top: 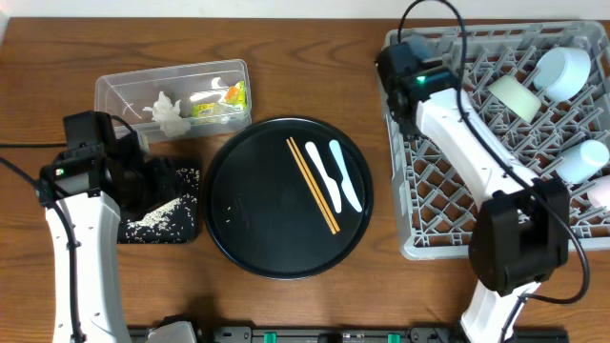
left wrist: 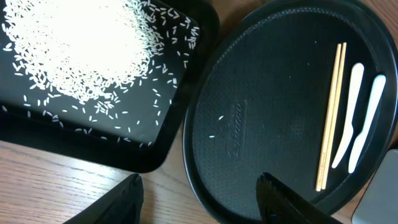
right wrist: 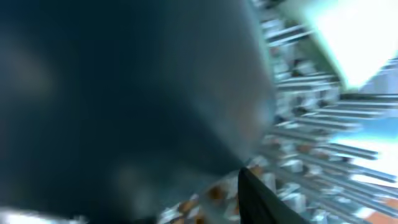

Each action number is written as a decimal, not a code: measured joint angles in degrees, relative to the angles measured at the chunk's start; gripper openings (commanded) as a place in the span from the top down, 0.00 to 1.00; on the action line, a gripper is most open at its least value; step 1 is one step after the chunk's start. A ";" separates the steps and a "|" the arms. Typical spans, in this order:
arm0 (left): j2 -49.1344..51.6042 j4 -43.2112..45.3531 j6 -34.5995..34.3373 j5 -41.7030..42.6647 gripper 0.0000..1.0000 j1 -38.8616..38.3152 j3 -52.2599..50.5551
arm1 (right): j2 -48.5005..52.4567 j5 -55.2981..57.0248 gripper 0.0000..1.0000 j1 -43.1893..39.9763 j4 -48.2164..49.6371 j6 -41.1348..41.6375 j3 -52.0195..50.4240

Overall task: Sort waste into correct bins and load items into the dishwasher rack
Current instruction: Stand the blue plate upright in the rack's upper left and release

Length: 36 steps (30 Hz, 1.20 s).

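My left gripper (top: pixel 152 191) (left wrist: pixel 199 193) is open and empty, well above the gap between the black tray (top: pixel 186 233) (left wrist: pixel 155 155) holding rice (top: pixel 157 217) (left wrist: pixel 74 43) and the round tray. The clear tub (top: pixel 114 90) holds tissue (top: pixel 170 112) and the yellow-green wrapper (top: pixel 224 100). Two orange chopsticks (top: pixel 313 186) (left wrist: pixel 331 112) and two white utensils (top: pixel 338 176) (left wrist: pixel 357 118) lie on the round tray. My right gripper (top: pixel 398 65) is over the grey rack's (top: pixel 410 250) far left corner. Its blurred view is filled by the dark blue plate (right wrist: pixel 124 93); one finger (right wrist: pixel 252 196) shows, the jaws partly open.
The large round black tray (top: pixel 248 219) (left wrist: pixel 261 93) sits between the bins and the rack. In the rack are a pale green bowl (top: pixel 515 95), light blue cups (top: pixel 562 71) (top: pixel 583 160) and a pale cup (top: pixel 600 191) at the right edge.
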 measured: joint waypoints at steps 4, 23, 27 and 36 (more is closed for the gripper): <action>0.07 0.00 0.00 0.02 0.40 0.00 0.00 | -0.04 -5.79 0.51 0.11 -0.79 0.55 0.00; 0.07 -0.02 -0.22 0.02 0.27 0.00 0.00 | -22.16 -17.59 0.25 -13.66 -4.42 0.83 -0.33; 0.07 -0.02 -0.22 0.07 0.27 0.00 0.00 | -21.97 -25.70 0.26 -24.30 -7.37 -1.07 -0.48; 0.09 1.62 -0.22 1.95 0.27 -3.54 -0.02 | -21.97 -34.47 0.36 -40.85 -8.83 -4.76 -9.53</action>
